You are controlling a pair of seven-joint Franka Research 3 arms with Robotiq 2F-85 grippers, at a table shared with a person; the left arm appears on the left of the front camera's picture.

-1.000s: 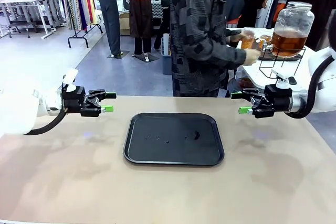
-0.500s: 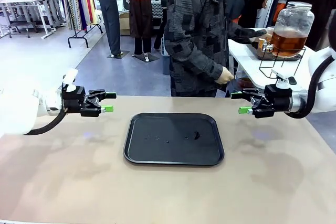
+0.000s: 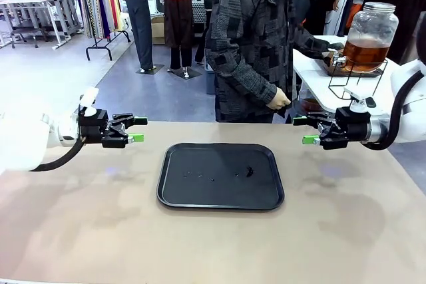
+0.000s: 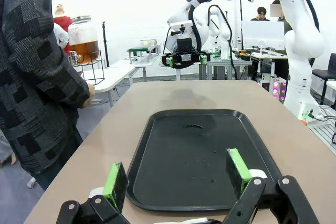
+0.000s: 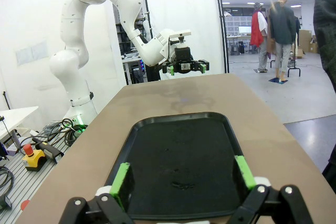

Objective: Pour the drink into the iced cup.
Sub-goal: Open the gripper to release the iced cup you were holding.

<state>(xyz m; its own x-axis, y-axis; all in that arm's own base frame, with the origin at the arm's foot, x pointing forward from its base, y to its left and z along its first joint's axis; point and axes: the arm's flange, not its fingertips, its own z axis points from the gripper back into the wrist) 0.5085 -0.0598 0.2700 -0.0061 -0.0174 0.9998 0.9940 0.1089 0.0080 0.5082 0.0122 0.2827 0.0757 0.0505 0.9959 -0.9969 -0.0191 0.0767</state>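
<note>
We can't make out the dispenser jar's (image 3: 370, 36) tap, the person's hand (image 3: 331, 53) covers it.

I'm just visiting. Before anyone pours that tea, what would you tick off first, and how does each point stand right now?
1. Left gripper open, holding nothing: ok.
2. Right gripper open, holding nothing: ok.
3. Tray between the grippers, flat on the table: ok.
4. Iced cup on the tray: not ok, nothing stands on it.
5. Drink ready: ok, the jar sits on its stand, part full.
6. Person's hand at the jar's tap, filling: cannot tell.
</note>
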